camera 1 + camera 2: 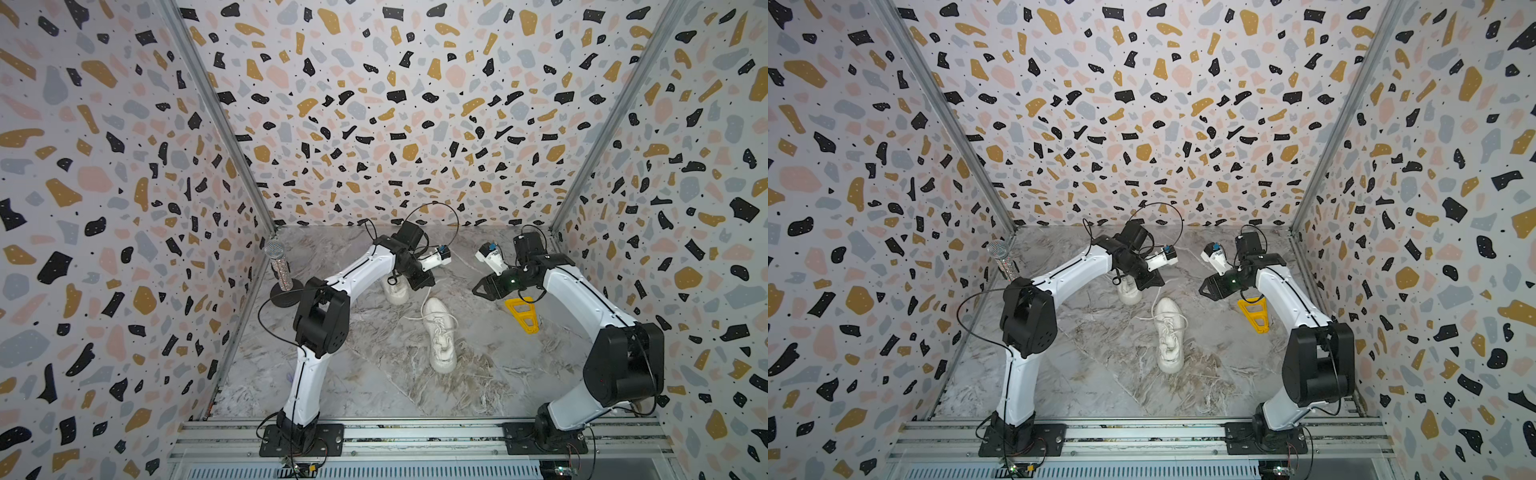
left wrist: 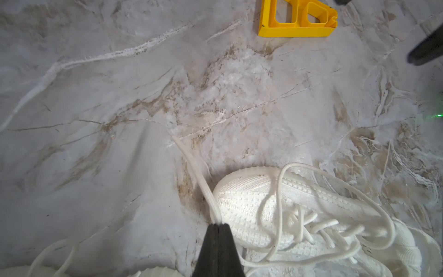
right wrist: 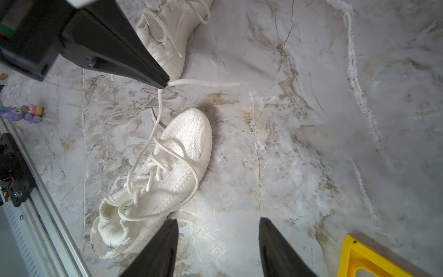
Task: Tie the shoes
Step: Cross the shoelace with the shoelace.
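Observation:
Two cream knit shoes lie on the marble table. The near shoe (image 1: 440,336) (image 1: 1169,336) (image 2: 251,203) (image 3: 187,136) has loose white laces. One lace (image 2: 191,163) (image 3: 208,83) rises from it to my left gripper (image 1: 430,283) (image 1: 1159,283) (image 2: 218,225) (image 3: 165,82), which is shut on it near its free end, just above the table. The far shoe (image 1: 395,291) (image 3: 165,28) lies partly under that gripper. My right gripper (image 1: 477,289) (image 1: 1204,289) (image 3: 218,221) hovers open and empty to the right of the near shoe's toe.
A yellow plastic frame (image 1: 523,313) (image 1: 1254,316) (image 2: 297,21) (image 3: 366,259) lies under the right arm. A glittery microphone on a round stand (image 1: 278,266) stands at the left wall. A small purple toy (image 3: 22,114) sits by the front rail.

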Robot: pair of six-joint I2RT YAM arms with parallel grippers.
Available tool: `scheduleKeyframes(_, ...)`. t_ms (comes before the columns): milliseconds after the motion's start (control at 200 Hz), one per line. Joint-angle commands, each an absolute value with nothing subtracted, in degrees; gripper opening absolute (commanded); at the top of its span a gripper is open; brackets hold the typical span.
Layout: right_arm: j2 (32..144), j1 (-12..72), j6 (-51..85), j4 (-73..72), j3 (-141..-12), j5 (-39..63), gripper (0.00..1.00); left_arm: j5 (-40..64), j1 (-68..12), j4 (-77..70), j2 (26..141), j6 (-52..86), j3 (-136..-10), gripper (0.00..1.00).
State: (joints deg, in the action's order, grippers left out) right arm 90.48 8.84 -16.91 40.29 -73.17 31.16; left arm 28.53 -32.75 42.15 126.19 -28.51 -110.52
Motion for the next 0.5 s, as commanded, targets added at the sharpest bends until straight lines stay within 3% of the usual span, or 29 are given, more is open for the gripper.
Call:
scheduleKeyframes(0, 88.9, 8.6, -16.9, 39.9, -73.0, 29.9, 0.59, 29.2, -32.9, 43.9, 128.0, -24.3, -113.2, 0.12)
scheduleKeyframes(285, 89.8, 8.6, -17.1, 39.9, -72.9, 29.7, 0.59, 27.7, -31.7, 47.5, 124.7, -22.4, -109.8, 0.57)
scheduleKeyframes(491, 90.4, 8.6, -17.2, 39.9, -72.8, 29.9, 0.59, 28.1, -31.0, 47.5, 118.6, -22.5, -97.1, 0.63)
